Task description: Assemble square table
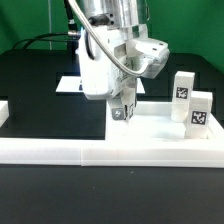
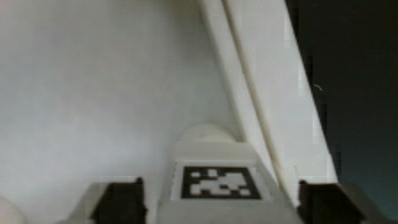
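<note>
Here a leg [image 2: 217, 180] sits between the end effector [image 2: 219, 203] fingers.

tabletop [image 1: 150, 125] partly hidden behind arm, pincer [image 2: 217, 192] fingertips cut off

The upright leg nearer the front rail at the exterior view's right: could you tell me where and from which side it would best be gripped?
Probably from straight above, closing on the upper part of the leg. It stands upright and free on the tabletop, apart from the second leg behind it, so its flat side faces look open to the gripper.
</note>
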You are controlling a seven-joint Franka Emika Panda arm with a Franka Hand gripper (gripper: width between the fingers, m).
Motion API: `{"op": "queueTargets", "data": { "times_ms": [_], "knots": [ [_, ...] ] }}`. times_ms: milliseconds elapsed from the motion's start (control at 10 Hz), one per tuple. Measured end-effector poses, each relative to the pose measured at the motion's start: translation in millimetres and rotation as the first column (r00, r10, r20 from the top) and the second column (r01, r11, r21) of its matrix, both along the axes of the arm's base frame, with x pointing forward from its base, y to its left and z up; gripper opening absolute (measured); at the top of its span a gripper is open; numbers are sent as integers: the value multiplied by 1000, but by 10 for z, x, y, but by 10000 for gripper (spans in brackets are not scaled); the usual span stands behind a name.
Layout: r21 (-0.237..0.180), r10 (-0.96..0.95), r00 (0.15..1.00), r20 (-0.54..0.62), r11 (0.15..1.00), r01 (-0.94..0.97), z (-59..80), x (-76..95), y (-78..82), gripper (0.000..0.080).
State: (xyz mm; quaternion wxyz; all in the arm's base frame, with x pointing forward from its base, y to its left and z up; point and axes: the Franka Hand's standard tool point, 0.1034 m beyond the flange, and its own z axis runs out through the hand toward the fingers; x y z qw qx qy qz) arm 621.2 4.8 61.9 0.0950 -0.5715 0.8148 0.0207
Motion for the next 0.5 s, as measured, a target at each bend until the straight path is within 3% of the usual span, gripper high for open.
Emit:
{"op": "queueTargets", "data": {
  "times_ms": [100, 200, 500],
  "knots": [
    [-33, 180, 984, 18, 983, -179, 2, 0, 17, 505],
    [-80, 409, 912, 19, 910, -407, -5, -12, 80, 614],
    [-109, 566, 824, 20, 821, -561, -12, -20, 93, 648]
  ]
}}
